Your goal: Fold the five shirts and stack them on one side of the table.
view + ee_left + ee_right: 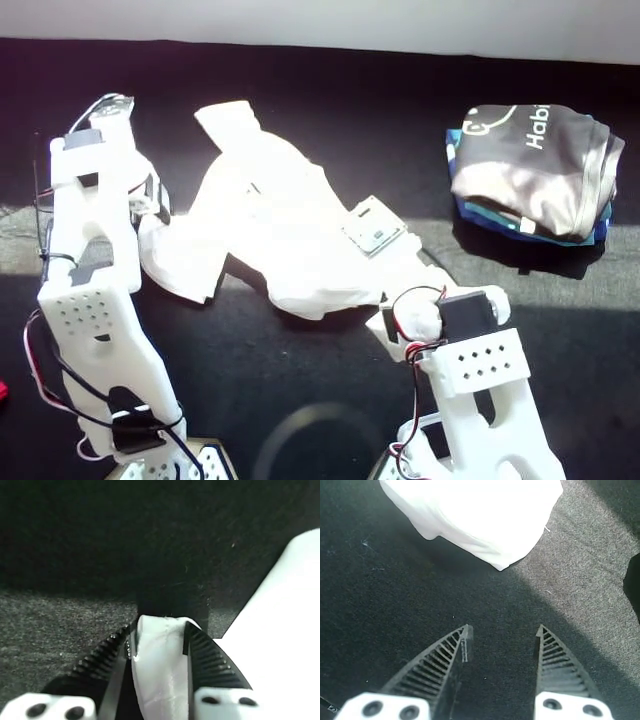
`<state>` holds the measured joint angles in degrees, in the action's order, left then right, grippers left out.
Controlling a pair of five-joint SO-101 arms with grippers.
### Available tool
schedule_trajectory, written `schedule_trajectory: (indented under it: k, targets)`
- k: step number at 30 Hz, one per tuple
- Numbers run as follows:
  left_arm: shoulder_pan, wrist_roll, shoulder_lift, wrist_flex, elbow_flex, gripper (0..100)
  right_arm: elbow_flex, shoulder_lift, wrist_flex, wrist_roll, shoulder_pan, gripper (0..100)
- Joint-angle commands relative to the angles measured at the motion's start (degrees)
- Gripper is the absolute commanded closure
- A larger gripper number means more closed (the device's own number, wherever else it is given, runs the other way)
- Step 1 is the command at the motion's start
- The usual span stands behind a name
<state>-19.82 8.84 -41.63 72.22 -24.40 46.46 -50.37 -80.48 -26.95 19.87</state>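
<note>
A crumpled white shirt (270,220) lies spread across the middle of the dark-covered table (300,410). One sleeve reaches toward the far side and its body bunches up toward the near side. Its folds are uneven, and a dark gap shows under its near edge on the left.

The left arm (90,300) stands along the left side of the table, and its far end meets the left edge of the white shirt. In the left wrist view, the left claw (161,626) is closed down on a fold of that fabric. The white cloth is pinched between the two ribbed fingers (215,665) and bulges out past their tips, and more of the shirt lies just to one side over the dark table.

The right arm (480,370) rises from the near right and leans in toward the right part of the shirt. In the right wrist view, the right claw (502,630) is partly open and holds nothing. Only dark table surface shows between its fingers, and a rounded edge of the white shirt lies ahead of them, apart from the tips.

At the far right of the table sits a stack of folded shirts (530,170). It has a grey one with white print on top and blue and teal layers showing beneath. It lies well apart from the white shirt.
</note>
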Motion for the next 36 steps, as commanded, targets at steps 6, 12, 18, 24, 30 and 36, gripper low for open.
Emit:
schedule_trajectory:
  k: [6, 12, 18, 24, 30, 36]
  targets:
    - [1.45, 0.09, 3.38, 5.89, -4.88, 99, -1.19, 11.03, 7.25, 16.18, 4.00, 79.4]
    - [0.31, 0.09, 9.98, 15.03, -14.37, 99, -8.40, 29.93, 6.81, 11.60, 20.00, 79.3]
    - [0.13, 0.18, 11.65, 18.73, -16.75, 99, -15.69, 47.25, 21.05, 10.29, 15.87, 79.3]
    - [-2.33, 0.35, 11.91, 21.10, -16.84, 99, -30.20, 60.00, 27.91, 10.37, 4.35, 79.3]
    - [-6.29, 0.44, 15.34, 20.66, -16.75, 99, -41.45, 65.27, 23.78, 11.34, 0.13, 79.3]
    - [-6.29, 0.53, 16.22, 20.57, -16.75, 99, -49.63, 65.27, 6.37, 19.16, 1.89, 79.3]
